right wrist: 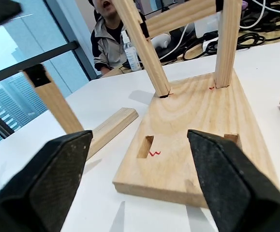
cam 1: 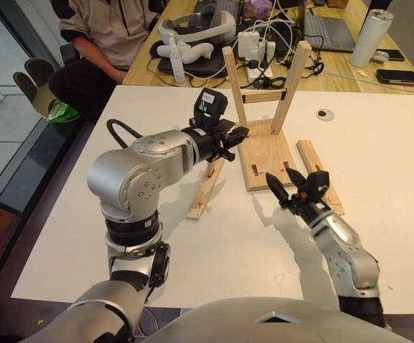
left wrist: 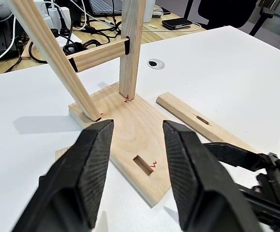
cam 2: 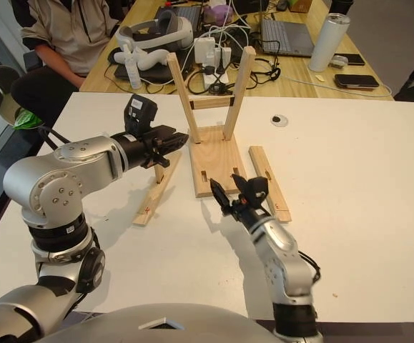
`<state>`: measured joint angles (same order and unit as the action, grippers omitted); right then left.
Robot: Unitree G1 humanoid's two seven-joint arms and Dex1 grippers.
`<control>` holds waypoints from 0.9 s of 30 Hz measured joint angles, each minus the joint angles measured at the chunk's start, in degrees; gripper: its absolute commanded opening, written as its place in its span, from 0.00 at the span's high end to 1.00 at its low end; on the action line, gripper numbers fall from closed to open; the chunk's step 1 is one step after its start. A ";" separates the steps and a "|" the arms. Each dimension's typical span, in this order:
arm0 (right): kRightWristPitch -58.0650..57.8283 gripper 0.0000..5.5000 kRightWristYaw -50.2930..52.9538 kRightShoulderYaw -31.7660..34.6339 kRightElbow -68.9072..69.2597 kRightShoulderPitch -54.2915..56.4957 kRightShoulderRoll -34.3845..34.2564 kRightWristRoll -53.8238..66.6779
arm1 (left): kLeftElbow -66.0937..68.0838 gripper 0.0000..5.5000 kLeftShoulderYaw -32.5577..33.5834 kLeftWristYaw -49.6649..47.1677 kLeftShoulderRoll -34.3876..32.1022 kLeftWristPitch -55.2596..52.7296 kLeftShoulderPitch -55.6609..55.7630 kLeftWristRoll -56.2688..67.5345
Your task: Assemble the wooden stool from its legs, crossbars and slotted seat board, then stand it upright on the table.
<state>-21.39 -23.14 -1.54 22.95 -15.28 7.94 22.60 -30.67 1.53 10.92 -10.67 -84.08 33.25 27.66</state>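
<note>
Left eye view: the slotted seat board [cam 1: 264, 161] lies flat toward the far edge of the white surface [cam 1: 378, 143]. Two legs [cam 1: 235, 86] stand up from its far end, joined by a crossbar [cam 1: 262, 96]. The left gripper [cam 1: 237, 141] hovers just beside the board's left edge, fingers spread and empty, above a loose wooden piece [cam 1: 203, 193]. The right gripper [cam 1: 278, 174], also spread and empty, sits at the board's near end, beside a loose leg [cam 1: 309, 156] lying along its right side.

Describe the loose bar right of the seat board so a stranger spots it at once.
On the white table, find the seat board with two legs standing in it. The bar lies flat just right of it, beside the open right gripper. The other loose bar lies left of the board, by the left gripper.
</note>
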 measured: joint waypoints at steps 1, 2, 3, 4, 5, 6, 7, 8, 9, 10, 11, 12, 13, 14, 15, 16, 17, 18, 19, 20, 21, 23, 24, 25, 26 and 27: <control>-0.03 0.33 0.03 1.15 1.05 -1.31 0.81 0.24 | 0.04 0.66 0.00 -0.11 -0.34 0.05 -0.42 -0.25; 0.23 0.33 0.53 3.16 2.88 -2.53 1.33 0.61 | 0.07 0.66 0.04 -0.36 -0.51 0.44 -0.91 -0.73; 0.91 0.33 1.75 4.46 4.26 -2.50 1.39 0.59 | 0.09 0.66 0.12 -0.66 -0.51 1.12 -1.21 -1.17; 1.66 0.33 2.96 4.75 4.87 -2.42 1.18 -0.03 | 0.16 0.66 0.10 -1.00 -0.42 1.94 -1.46 -1.47; 2.56 0.33 4.73 4.51 5.17 -2.40 0.87 -1.93 | 0.34 0.66 -0.44 -1.67 -0.30 3.15 -2.13 -2.33; 3.73 0.33 6.15 3.70 5.25 -2.37 0.70 -4.01 | 0.56 0.66 -1.27 -2.08 -0.22 4.20 -3.29 -3.23; 4.68 0.33 6.99 2.69 5.32 -2.37 0.44 -5.73 | 1.04 0.66 -2.08 -2.54 -0.29 5.12 -4.32 -3.87; 5.72 0.33 7.85 0.95 5.48 -2.35 -0.03 -7.59 | 2.55 0.66 -3.42 -3.14 -0.36 6.78 -5.95 -5.32; 6.23 0.33 7.98 -0.78 5.62 -2.34 -0.28 -8.51 | 3.81 0.66 -3.93 -3.65 -0.50 8.06 -7.08 -6.38; 6.56 0.33 7.93 -1.64 5.70 -2.35 -0.18 -9.01 | 4.61 0.66 -4.04 -4.01 -0.68 9.10 -7.41 -7.14; 6.74 0.33 7.71 -2.35 5.72 -2.37 -0.14 -9.46 | 5.70 0.66 -4.58 -4.12 -1.16 10.46 -7.75 -8.31; 6.74 0.33 7.59 -2.83 5.72 -2.39 -0.13 -9.58 | 6.98 0.66 -5.10 -4.16 -2.17 11.58 -8.32 -9.22; 6.74 0.33 7.55 -2.90 5.72 -2.40 -0.12 -9.57 | 7.83 0.66 -5.10 -4.26 -3.03 12.22 -8.81 -10.05; 6.74 0.33 7.56 -2.86 5.71 -2.41 -0.10 -9.55 | 9.47 0.66 -4.98 -4.53 -4.46 13.37 -9.57 -11.34; 6.74 0.33 7.55 -2.86 5.68 -2.45 -0.10 -9.52 | 10.95 0.66 -4.79 -4.65 -5.72 14.13 -9.92 -12.51; 6.74 0.33 7.55 -2.87 5.67 -2.52 -0.10 -9.50 | 12.29 0.66 -4.59 -4.83 -7.00 15.08 -10.05 -13.54; 6.74 0.33 7.54 -2.89 5.63 -2.74 -0.10 -9.48 | 13.72 0.66 -4.19 -5.04 -8.09 16.11 -10.05 -14.64; 6.73 0.33 7.50 -2.94 5.50 -2.84 -0.10 -9.43 | 14.99 0.66 -3.52 -5.12 -9.27 16.65 -10.08 -15.34; 6.71 0.33 7.49 -2.97 5.41 -2.95 -0.12 -9.38 | 16.24 0.66 -2.34 -5.17 -10.10 17.30 -10.09 -16.01; 6.68 0.33 7.47 -3.01 5.35 -3.05 -0.13 -9.33 | 16.80 0.66 -1.12 -5.13 -10.91 17.39 -10.08 -16.22; 6.63 0.33 7.47 -3.06 5.31 -3.33 -0.16 -8.99 | 17.10 0.66 0.71 -4.92 -11.66 17.38 -10.05 -16.43; 6.53 0.33 7.49 -3.08 5.25 -4.06 -0.22 -8.56 | 16.63 0.66 2.54 -3.66 -11.88 16.29 -9.59 -15.42; 6.48 0.33 7.50 -3.16 4.99 -4.29 -0.26 -8.39 | 15.48 0.62 2.95 -2.45 -11.88 14.98 -9.41 -14.35; 6.47 0.33 7.52 -3.30 4.66 -4.31 -0.29 -8.38 | 14.41 0.62 2.96 -1.24 -11.89 13.87 -9.33 -13.17; 6.46 0.33 7.53 -3.45 4.37 -4.31 -0.35 -8.37 | 13.27 0.58 2.98 -0.08 -11.89 12.70 -9.35 -12.03; 6.46 0.33 7.54 -3.68 4.23 -4.32 -0.39 -8.37 | 12.27 0.56 3.32 1.06 -11.88 11.12 -9.39 -10.76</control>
<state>-14.94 -15.60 -5.23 27.18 -19.61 7.55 14.23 -18.40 4.85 11.99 -22.55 -72.96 23.85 16.90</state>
